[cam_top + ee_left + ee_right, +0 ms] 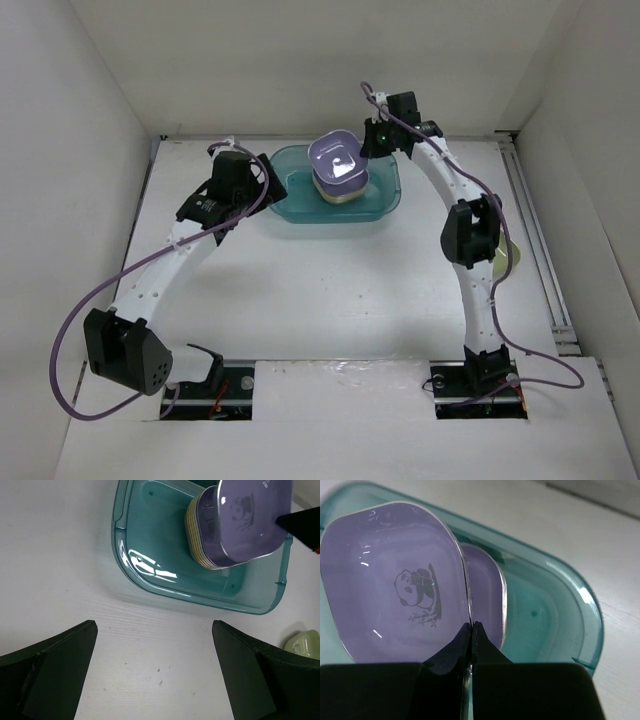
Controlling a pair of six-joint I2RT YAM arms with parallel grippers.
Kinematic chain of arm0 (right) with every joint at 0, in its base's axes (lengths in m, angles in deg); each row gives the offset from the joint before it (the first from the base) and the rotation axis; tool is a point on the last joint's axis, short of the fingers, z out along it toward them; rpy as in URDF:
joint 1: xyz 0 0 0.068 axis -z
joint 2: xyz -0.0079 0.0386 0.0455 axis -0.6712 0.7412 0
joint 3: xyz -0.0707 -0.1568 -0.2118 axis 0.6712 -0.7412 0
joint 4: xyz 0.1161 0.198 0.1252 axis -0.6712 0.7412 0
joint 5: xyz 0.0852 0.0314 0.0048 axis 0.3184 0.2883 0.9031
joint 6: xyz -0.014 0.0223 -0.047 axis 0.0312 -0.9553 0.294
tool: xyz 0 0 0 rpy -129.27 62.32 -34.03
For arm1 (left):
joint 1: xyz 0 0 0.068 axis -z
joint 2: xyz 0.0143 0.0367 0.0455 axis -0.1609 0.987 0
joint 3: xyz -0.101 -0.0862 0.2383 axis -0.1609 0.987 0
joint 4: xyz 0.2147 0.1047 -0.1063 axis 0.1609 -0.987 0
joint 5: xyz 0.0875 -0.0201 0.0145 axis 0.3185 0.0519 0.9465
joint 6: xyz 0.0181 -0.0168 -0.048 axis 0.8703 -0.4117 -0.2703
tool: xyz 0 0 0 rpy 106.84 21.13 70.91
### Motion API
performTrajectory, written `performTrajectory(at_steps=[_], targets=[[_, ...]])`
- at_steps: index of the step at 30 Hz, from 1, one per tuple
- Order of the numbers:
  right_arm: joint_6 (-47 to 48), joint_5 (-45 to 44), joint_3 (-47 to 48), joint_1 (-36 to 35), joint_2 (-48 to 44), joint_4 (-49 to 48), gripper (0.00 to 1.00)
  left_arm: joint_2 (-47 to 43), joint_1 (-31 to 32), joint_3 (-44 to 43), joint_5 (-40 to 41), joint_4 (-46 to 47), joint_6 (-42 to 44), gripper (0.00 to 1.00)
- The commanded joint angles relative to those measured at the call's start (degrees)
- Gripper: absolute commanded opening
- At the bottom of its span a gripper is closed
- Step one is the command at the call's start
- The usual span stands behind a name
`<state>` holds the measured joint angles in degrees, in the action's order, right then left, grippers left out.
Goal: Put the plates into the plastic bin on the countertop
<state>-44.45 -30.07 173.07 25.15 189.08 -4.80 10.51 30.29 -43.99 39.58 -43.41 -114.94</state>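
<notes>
Lavender plate (385, 555), rim pinched between the right fingers (451, 653).

The enclosure consists of three plain white walls. In the top view, the back wall (330, 60) spans 12 o'clock, the left wall (60, 200) stands at 9 o'clock and the right wall (600, 180) stands at 3 o'clock. A metal rail (540, 250) runs along the foot of the right wall, from about 1 o'clock toward 4 o'clock. A white front panel (340, 405) lies across 6 o'clock. The panel has two dark rectangular openings: the left cutout (238, 395) at 7 o'clock and the right cutout (455, 400) at 5 o'clock.
</notes>
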Motion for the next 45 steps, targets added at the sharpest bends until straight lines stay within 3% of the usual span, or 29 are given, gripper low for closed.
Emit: performTrajectory(at_steps=[1, 6, 7, 8, 11, 12, 15, 19, 20, 21, 23, 28, 32, 37, 45], targets=[[2.9, 2.0, -0.6, -0.3, -1.6, -2.1, 0.00, -2.2, 0.1, -0.4, 0.0, 0.1, 1.2, 1.00], [1.5, 2.0, 0.1, -0.3, 1.4, -2.1, 0.00, -2.2, 0.1, 0.2, 0.0, 0.1, 1.2, 1.00], [1.5, 2.0, 0.1, -0.3, 1.5, -2.1, 0.08, -2.2, 0.1, 0.8, 0.0, 0.1, 1.2, 1.00], [1.5, 2.5, 0.1, -0.3, 0.8, -2.6, 0.39, -2.7, 0.1, 0.8, 0.0, 0.7, 1.2, 1.00], [0.6, 3.0, -4.1, -0.3, -3.5, -5.7, 0.71, -2.7, 0.1, 2.0, -2.1, 2.5, 1.8, 1.00], [0.6, 3.6, -5.6, -0.3, -5.3, -7.0, 0.99, -2.7, 0.1, 2.8, -4.5, 3.1, 1.8, 1.00], [-0.7, 0.3, -11.3, -0.3, -13.2, -8.4, 1.00, -1.5, 3.7, 3.8, -4.7, 5.5, 1.8, 1.00], [-7.0, -23.9, -22.3, 2.3, -26.5, -1.6, 1.00, 1.3, 9.2, 3.8, -3.0, 6.4, -0.2, 1.00], [-8.2, -26.2, -33.1, 2.9, -30.3, -3.2, 1.00, 1.8, 10.1, 5.1, -3.8, 7.3, -0.2, 1.00], [-10.7, -28.5, -38.7, 3.6, -38.2, -4.6, 1.00, 1.8, 10.1, 5.8, -3.8, 8.9, -0.2, 1.00], [-12.4, -32.4, -53.3, 7.0, -45.2, -8.1, 1.00, 1.8, 10.7, 7.5, -6.3, 10.4, -1.0, 1.00], [-20.5, -27.3, -76.1, 20.5, -62.9, -10.8, 1.00, 2.4, 12.3, 7.5, -8.4, 12.3, 0.3, 1.00], [-21.8, -30.6, -87.1, 27.3, -72.1, -12.2, 1.00, 2.9, 15.0, 6.4, -8.4, 12.3, 0.8, 1.00], [-22.5, -29.0, -93.3, 35.5, -74.4, -11.6, 1.00, 2.3, 16.1, 7.4, -9.8, 13.4, 0.8, 1.00], [-23.9, -27.9, -95.7, 37.6, -63.2, -19.0, 0.94, 1.2, 16.1, 7.9, -11.5, 14.7, 1.3, 1.00]])
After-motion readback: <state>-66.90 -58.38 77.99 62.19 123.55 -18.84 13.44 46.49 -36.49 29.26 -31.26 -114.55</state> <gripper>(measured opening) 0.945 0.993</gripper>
